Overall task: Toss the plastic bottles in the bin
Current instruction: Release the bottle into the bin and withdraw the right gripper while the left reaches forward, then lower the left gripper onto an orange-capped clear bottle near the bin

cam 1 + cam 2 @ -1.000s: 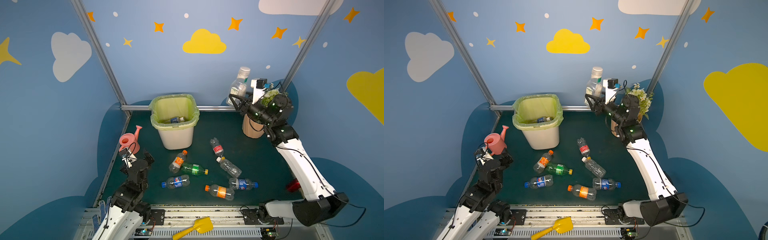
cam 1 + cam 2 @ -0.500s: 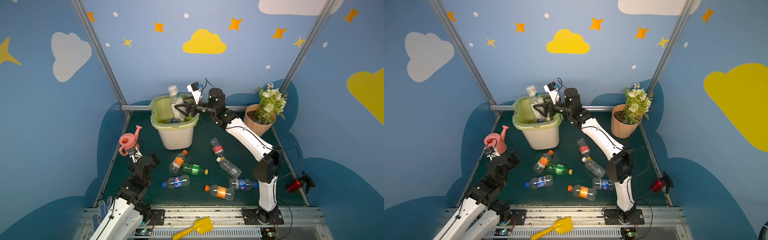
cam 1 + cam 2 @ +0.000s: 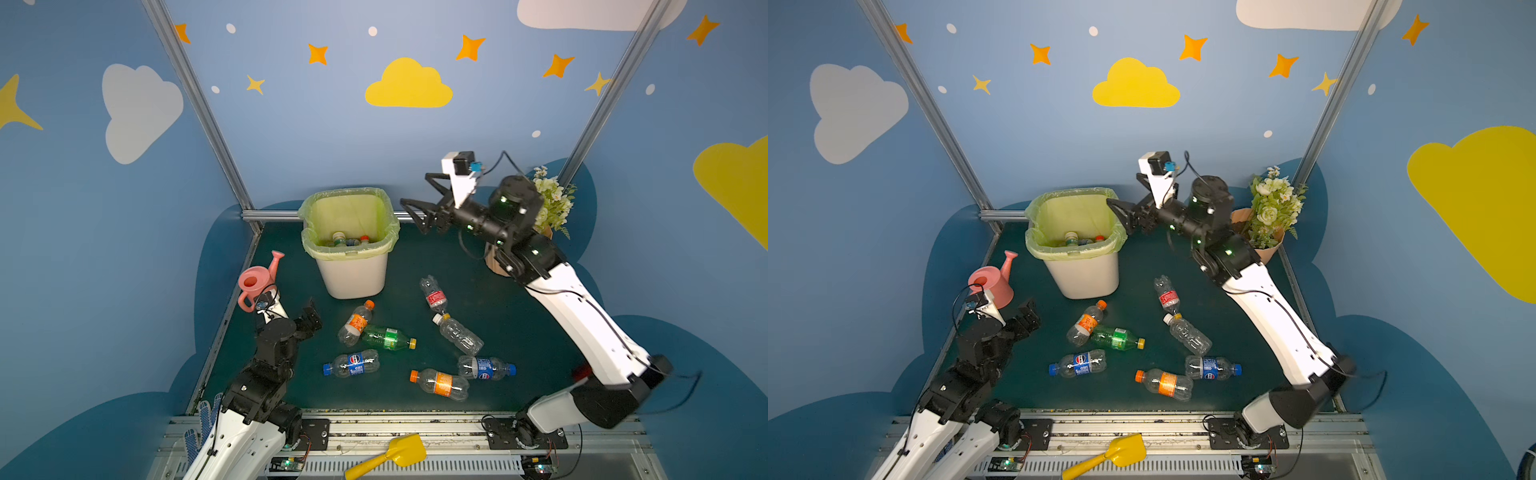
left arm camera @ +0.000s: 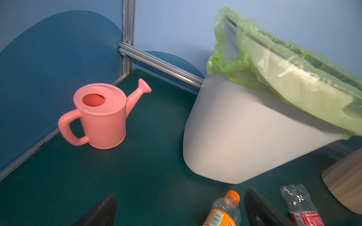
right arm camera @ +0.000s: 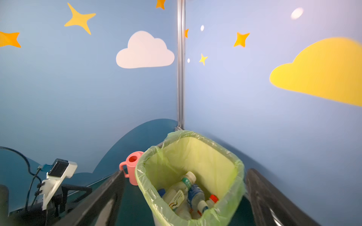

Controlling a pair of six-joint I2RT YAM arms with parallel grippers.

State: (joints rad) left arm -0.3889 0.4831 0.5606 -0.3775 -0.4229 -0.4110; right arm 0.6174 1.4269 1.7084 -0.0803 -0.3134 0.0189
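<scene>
Since the earlier frames, the right arm has been drawn back from over the bin (image 3: pixel 353 276), and the clear bottle it carried is no longer held. The right gripper (image 3: pixel 414 188) is now seen raised just to the right of the bin's rim, jaws spread wide with nothing between them. The left gripper (image 3: pixel 311 320) has been shifted slightly toward the loose bottles; its jaws are also apart and empty, low over the tabletop (image 3: pixel 415 399).

Several dropped bottles (image 5: pixel 186 193) are seen lying at the bottom of the lined bin. Seven plastic bottles (image 3: pixel 459 334) are left scattered on the tabletop in front of it, so the task is judged roughly half done.

The orange-labelled bottle (image 3: pixel 356 322) lies nearest the left gripper, and it is touching the green bottle (image 3: pixel 388 337). If it is grasped carelessly, the green one could be nudged and rolled away, or both could be pinched together. A round, thin-walled bottle could also be squeezed out of the jaws if taken off-centre.

The right arm is held close to the flowerpot (image 3: pixel 1273 249), which could be knocked over during a wide swing. The watering can (image 3: pixel 257 282) stands just behind the left arm and could be struck during a retreat.
</scene>
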